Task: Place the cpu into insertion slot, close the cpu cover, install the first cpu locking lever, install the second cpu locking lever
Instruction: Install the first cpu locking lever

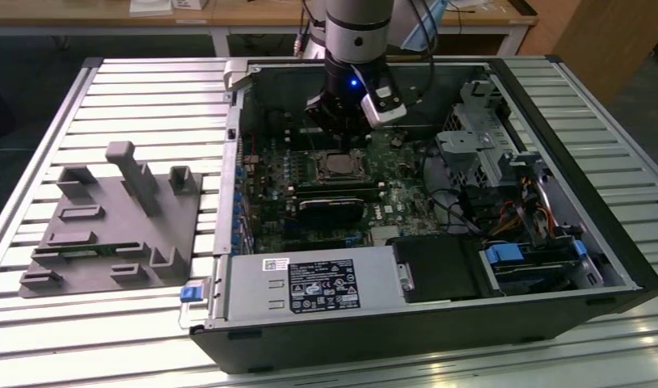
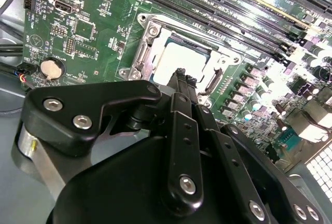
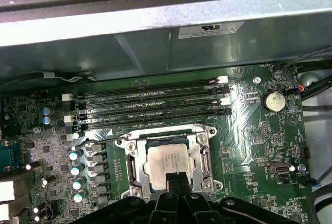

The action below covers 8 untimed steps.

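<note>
My gripper (image 3: 176,180), fingers pressed together, is at the cover (image 3: 203,152) edge, with the chip (image 3: 168,159) seated beneath. I'd push on the cover only, gently and straight down.

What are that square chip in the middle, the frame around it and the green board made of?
The cpu top looks like pale matte metal: silver-grey with a soft glare. The cpu cover around it seems to be bare stamped steel, judging by its bright highlights. The circuit board looks like glossy green-coated laminate with fine traces. All of this is judged by look only.
</note>
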Each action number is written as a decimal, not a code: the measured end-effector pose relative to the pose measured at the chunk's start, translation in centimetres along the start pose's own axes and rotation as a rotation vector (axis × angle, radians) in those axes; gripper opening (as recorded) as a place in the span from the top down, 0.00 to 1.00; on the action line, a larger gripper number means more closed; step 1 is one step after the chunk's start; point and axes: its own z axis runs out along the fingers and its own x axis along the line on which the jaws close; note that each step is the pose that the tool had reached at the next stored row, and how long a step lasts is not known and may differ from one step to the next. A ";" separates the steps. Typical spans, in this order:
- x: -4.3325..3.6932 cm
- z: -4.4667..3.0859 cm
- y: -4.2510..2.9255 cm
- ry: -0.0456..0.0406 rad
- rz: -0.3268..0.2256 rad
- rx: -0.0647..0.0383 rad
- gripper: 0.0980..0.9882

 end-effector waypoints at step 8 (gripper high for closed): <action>0.69 -0.02 -0.10 0.0000 0.000 0.000 0.99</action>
